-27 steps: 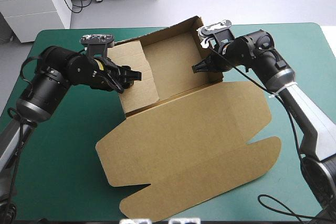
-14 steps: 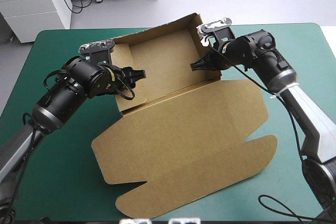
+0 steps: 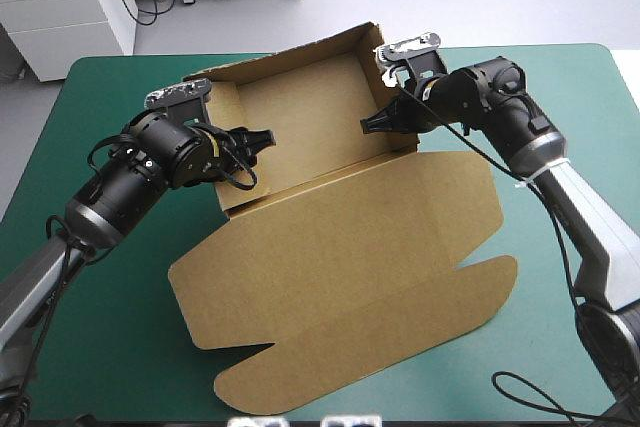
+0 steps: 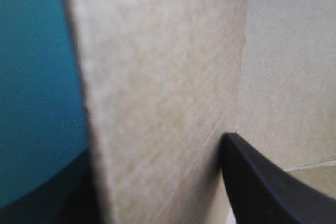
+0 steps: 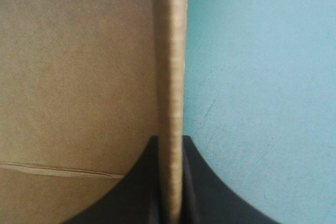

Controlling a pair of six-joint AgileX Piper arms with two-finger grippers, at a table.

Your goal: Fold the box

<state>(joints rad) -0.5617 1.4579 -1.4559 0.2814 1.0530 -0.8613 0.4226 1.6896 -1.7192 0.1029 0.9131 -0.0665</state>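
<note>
My left gripper [image 3: 250, 154] has its jaws apart, astride the left wall of the box [image 3: 330, 257], which sits mid-way across the table [image 3: 110, 287], toward the far edge. The walls are up as an open tray. The lid lies flat toward the near edge, still to fold. My right gripper [image 3: 372, 125] pinches the right wall. I see no writing.

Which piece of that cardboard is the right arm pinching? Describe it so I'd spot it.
On the teal-green table cover, the brown cardboard box stands as an open tray, its lid flat toward the near edge. The right tool is shut on the tray's right-hand side wall, the short wall nearest the table's right edge.
</note>
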